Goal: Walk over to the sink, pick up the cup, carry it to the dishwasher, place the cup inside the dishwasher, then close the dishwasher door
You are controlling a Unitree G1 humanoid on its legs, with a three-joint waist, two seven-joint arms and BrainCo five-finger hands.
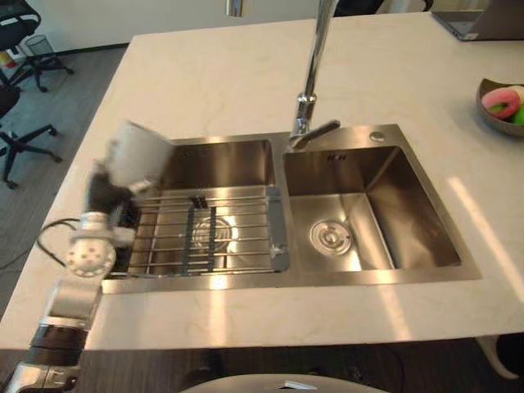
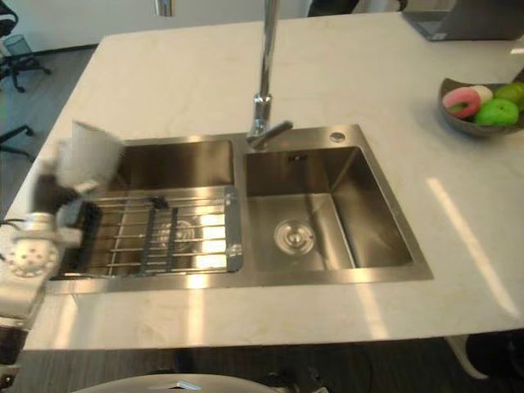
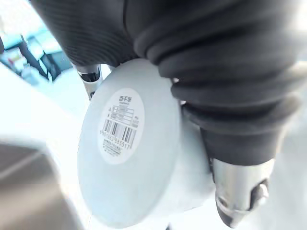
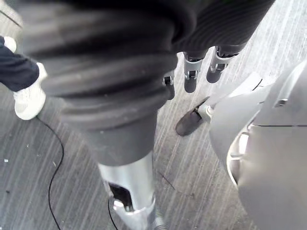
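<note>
One cup (image 1: 135, 154) sits clasped in the left hand (image 1: 110, 196), raised over the sink (image 1: 368, 277).

cup (image 1: 135, 151): one for you to count;
sink basins: two; left basin (image 1: 221, 160), right basin (image 1: 393, 205);
faucet (image 1: 315, 65): one;
wire rack (image 1: 237, 229): one;
bowl (image 2: 458, 120): one;
office chairs: you see two; nearer chair (image 1: 20, 141), farther chair (image 1: 18, 20);
robot hands: two; left hand (image 1: 105, 195), right hand (image 4: 190, 79);
white shoe (image 4: 26, 98): one you can be sure of.
</note>
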